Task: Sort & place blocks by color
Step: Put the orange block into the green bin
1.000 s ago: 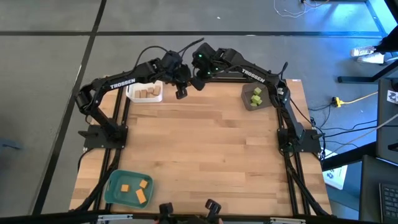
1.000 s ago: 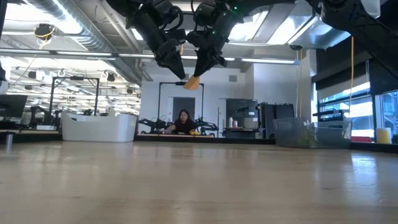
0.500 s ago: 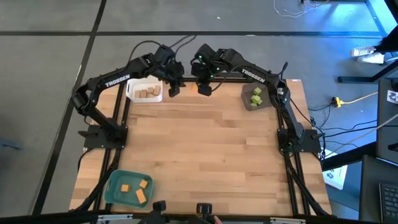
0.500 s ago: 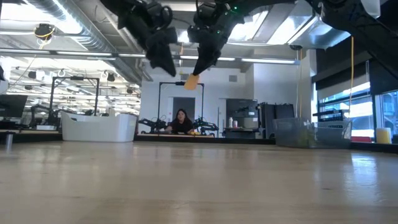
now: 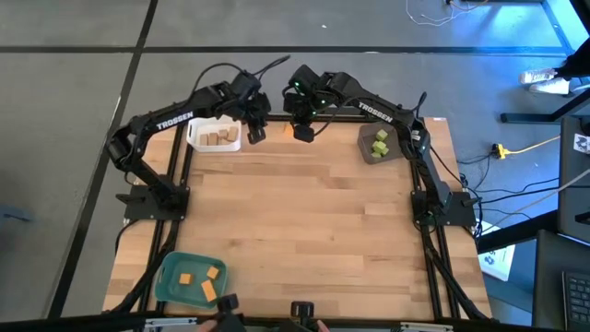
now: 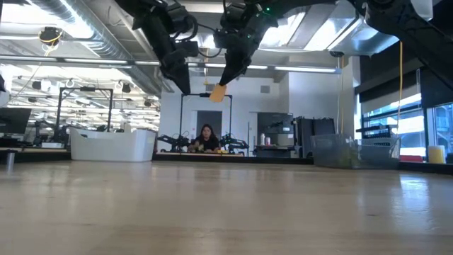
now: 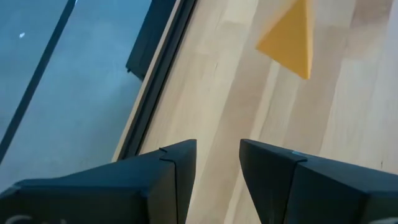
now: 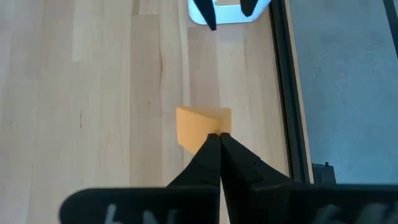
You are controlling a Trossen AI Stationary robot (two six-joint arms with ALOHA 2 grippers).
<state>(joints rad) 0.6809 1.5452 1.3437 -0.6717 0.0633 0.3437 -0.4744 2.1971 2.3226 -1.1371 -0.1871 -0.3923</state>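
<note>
High view: I go from left to right over my light wooden table. At the near left corner sits a round-cornered teal tray with three small orange blocks in it. At the far left is a white tray with small tan wooden blocks inside. Just to the right of it, up off the table, hangs my left gripper. In the left wrist view its two dark fingers stand a little apart with nothing between them, so it is let go and empty. Next, near the middle of the far edge, is my right gripper. It pinches one small orange block by a corner, with the fingertips squeezed tight together. In the low view this block hangs high in the air under the gripper, well above the table. The two grippers are near each other but apart. At the far right sits a grey tray with light green blocks in it.
</note>
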